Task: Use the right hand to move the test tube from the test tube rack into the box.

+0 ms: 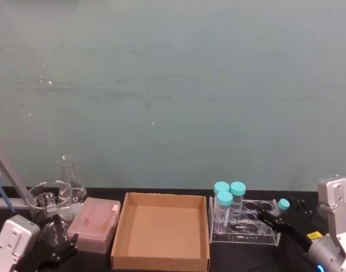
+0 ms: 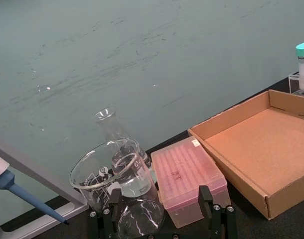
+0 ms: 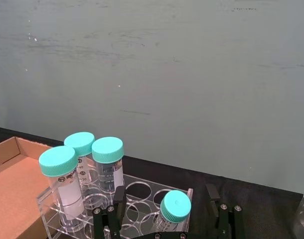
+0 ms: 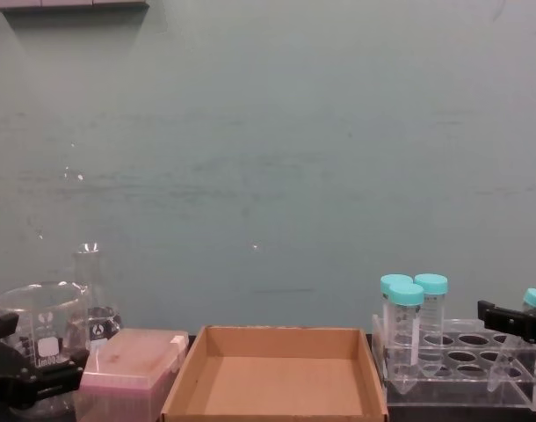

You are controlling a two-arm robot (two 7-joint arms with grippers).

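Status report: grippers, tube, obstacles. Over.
Right gripper open, astride test tube in rack. Left gripper open, idle by pink box. Three wider tubes between tube and box.

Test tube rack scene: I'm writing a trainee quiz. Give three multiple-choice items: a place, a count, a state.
1. Where is the shallow brown cardboard box? A) between the pink translucent plastic box and the clear acrylic test tube rack B) behind the rack C) atop the pink box
2. How many wide teal-capped tubes stand in it? A) one B) three C) five
3. The slim teal-capped test tube is A) in the cardboard box B) leaning in the rack before the open right end effector C) capless
A: they flank it. B: three caps show. B: cap between spread fingers.
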